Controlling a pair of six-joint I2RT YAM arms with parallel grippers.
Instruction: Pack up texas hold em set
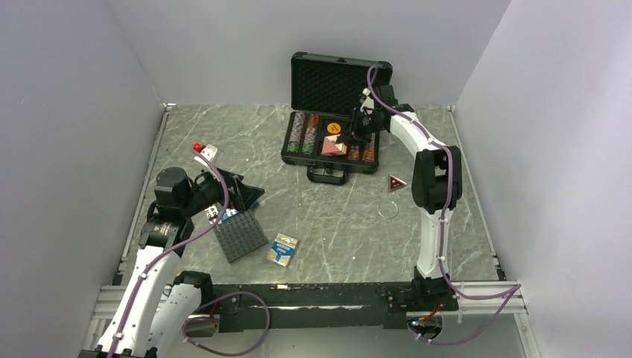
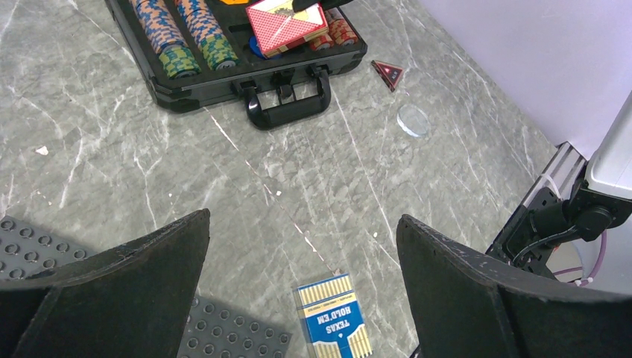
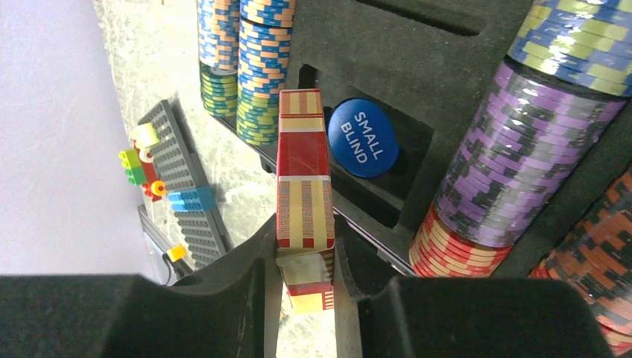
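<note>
The open black case (image 1: 328, 82), upper centre of the overhead view, holds striped chip rows (image 1: 304, 133), an orange disc (image 1: 333, 127) and a blue disc (image 3: 363, 138) in its foam (image 3: 440, 67). The right tool (image 3: 304, 246) grips a red card deck (image 3: 304, 149) — edge-on, gold-banded — over the case's middle. The left tool (image 2: 302, 253) hangs released near the blue deck (image 2: 332, 319), lower centre on the desk (image 2: 298, 171).

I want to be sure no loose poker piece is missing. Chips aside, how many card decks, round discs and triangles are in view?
Card decks: 2 (red deck in the right claw, blue deck on the table)
Round discs: 3 (orange disc and blue disc in the case, clear disc on the table)
Triangles: 1 (red triangle on the table)
Total: 6
</note>
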